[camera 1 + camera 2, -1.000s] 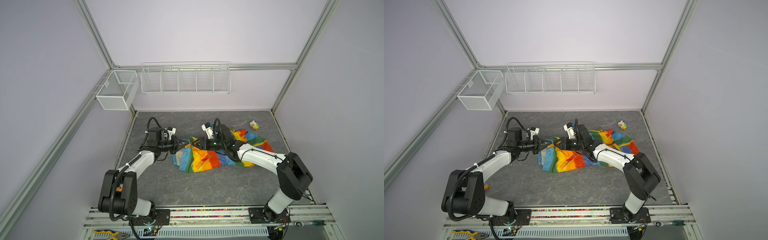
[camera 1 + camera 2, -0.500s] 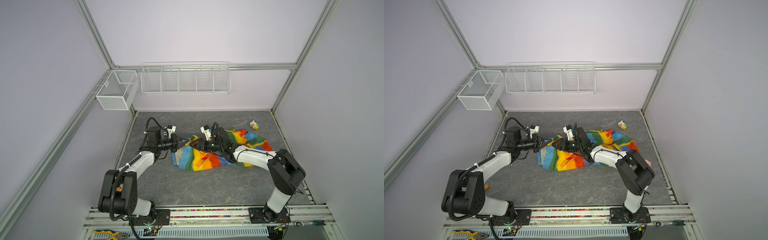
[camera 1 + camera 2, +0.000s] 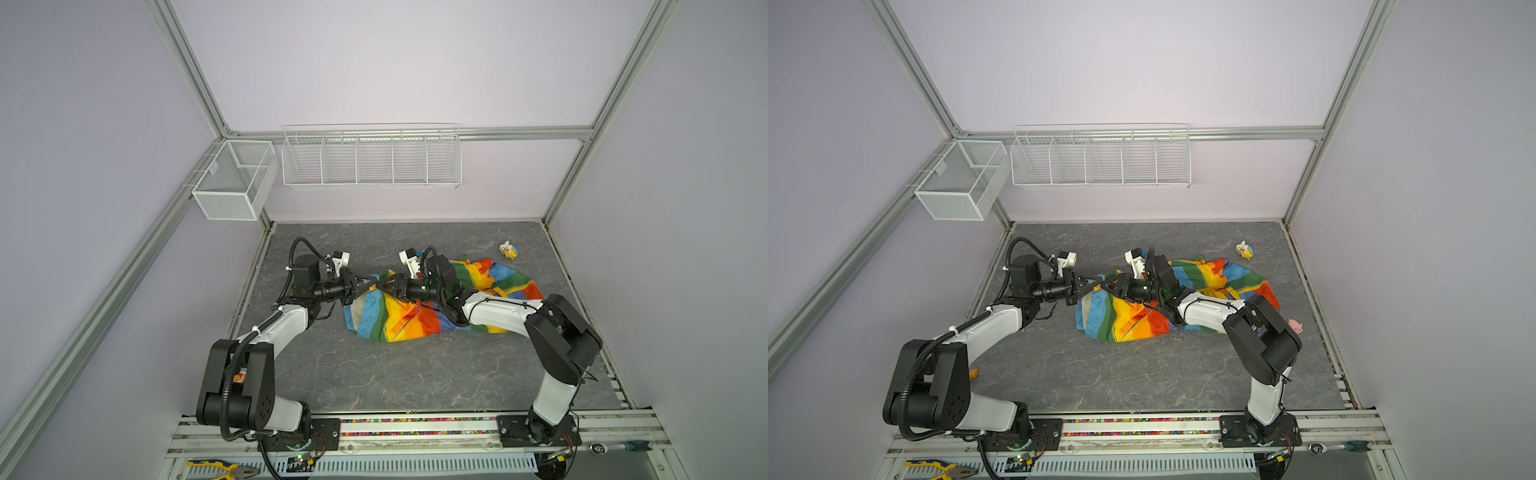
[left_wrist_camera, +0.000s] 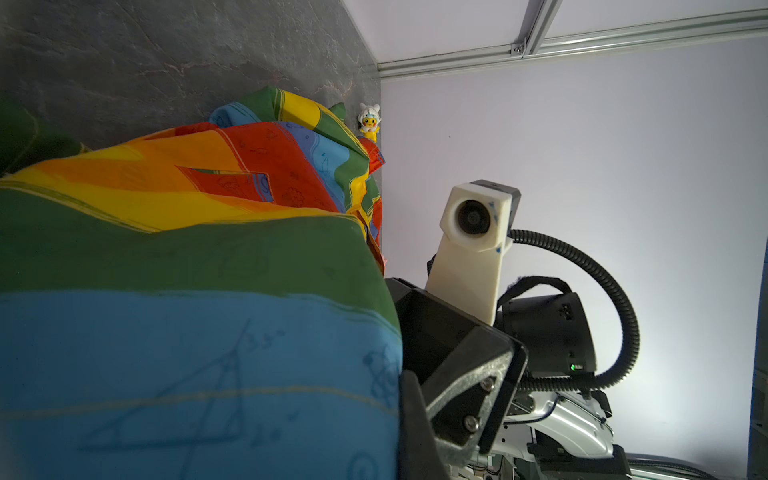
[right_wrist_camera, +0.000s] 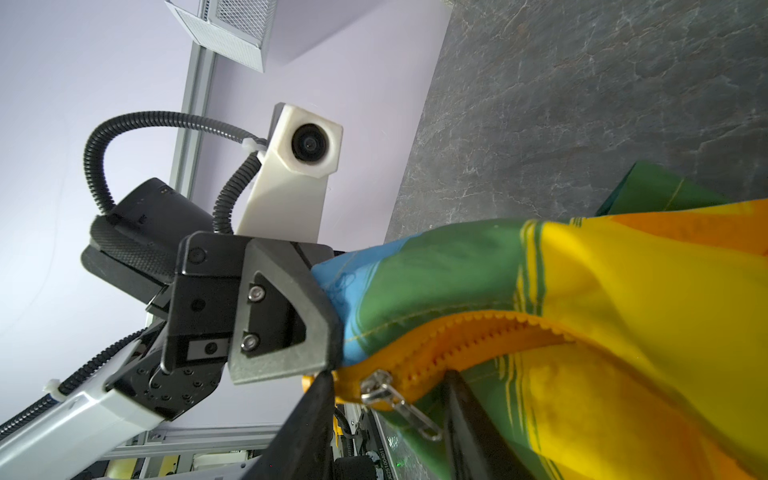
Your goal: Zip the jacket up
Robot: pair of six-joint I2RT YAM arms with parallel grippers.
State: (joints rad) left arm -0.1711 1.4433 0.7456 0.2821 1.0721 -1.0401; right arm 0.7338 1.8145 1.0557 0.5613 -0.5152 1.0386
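Right wrist view: our right gripper (image 5: 388,374) stands spread around the zipper pull (image 5: 401,407), while the left gripper (image 5: 334,332) is pressed tight onto the jacket (image 5: 582,282) beside the zipper's end.
We judge the thin, dangling pull could swing aside as the fingers (image 5: 316,415) close, leaving us pinching orange tape (image 5: 415,353) or loose fabric. A hard tug might also drag the hem out of the left grip. Only this view shows us the teeth (image 5: 478,336) and slider (image 5: 374,388). In both top views we see just the tips meeting at the left edge of the jacket, which lies crumpled in the middle of the table (image 3: 374,374). The left wrist view is only partly fabric.
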